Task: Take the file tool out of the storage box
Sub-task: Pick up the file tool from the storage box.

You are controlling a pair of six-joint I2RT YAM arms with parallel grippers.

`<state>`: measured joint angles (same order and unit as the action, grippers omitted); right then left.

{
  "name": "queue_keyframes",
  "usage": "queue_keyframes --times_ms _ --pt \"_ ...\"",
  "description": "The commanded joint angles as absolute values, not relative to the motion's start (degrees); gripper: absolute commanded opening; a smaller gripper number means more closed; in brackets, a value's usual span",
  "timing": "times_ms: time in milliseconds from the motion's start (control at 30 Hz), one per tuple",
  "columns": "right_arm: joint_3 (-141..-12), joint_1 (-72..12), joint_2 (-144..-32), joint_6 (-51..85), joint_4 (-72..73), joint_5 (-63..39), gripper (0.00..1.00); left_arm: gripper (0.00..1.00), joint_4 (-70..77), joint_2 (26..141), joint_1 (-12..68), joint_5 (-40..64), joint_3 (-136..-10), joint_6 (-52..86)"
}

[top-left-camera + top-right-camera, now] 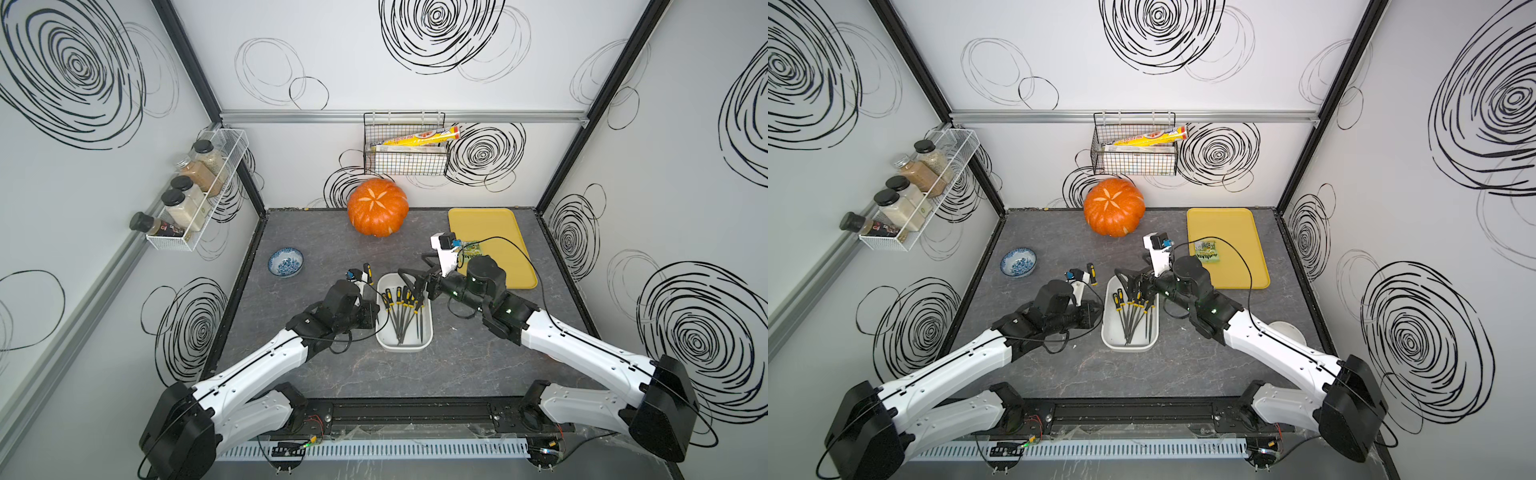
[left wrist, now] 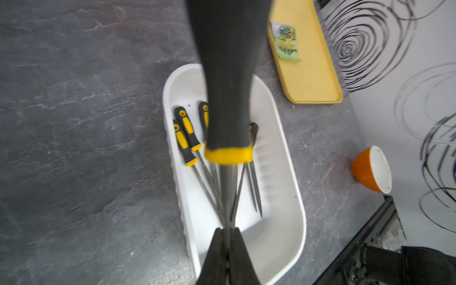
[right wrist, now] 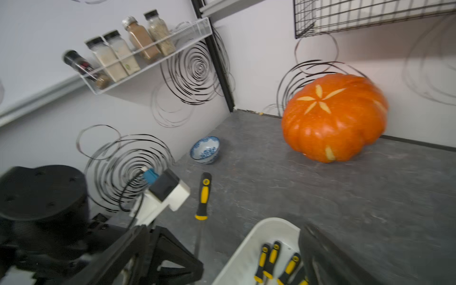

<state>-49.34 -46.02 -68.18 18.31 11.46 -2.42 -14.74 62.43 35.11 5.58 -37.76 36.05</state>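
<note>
Left gripper (image 2: 226, 233) clamped the file tool (image 2: 227, 98), right gripper (image 1: 413, 270) stood wide; you needed a steady lift clear of the storage box (image 2: 286, 187)

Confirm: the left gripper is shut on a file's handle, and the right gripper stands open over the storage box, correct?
Not quite. The left gripper is shut on the metal shaft of the file, not its handle, which sticks out free; the left wrist view shows it. The right gripper does stand open over the storage box.
</note>
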Motion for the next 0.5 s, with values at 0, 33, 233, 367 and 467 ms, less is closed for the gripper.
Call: queue_keyframes --times_ms 0,33,233,367,467 --pt "-51.9 -45.3 -71.4 12.5 -1.4 3.5 0.91 0.00 -27.9 66.8 33.9 1.6 -41.8 35.5" --pt "-52.7 -45.3 -72.5 12.1 -2.5 2.4 0.89 0.00 -28.2 67.9 33.2 2.9 -42.2 34.9" --pt "-55.7 -45.3 -76.7 11.8 -7.8 -0.2 0.88 0.00 -37.3 77.5 31.3 6.5 -47.6 30.0" --pt "-54.2 -45.3 -75.1 12.1 -6.4 -2.3 0.88 0.00 -41.1 83.9 30.3 8.9 -49.1 27.6" --pt "-53.6 -45.3 -74.2 12.2 -6.7 -0.6 0.90 0.00 -42.9 87.7 30.1 9.9 -50.7 27.3"
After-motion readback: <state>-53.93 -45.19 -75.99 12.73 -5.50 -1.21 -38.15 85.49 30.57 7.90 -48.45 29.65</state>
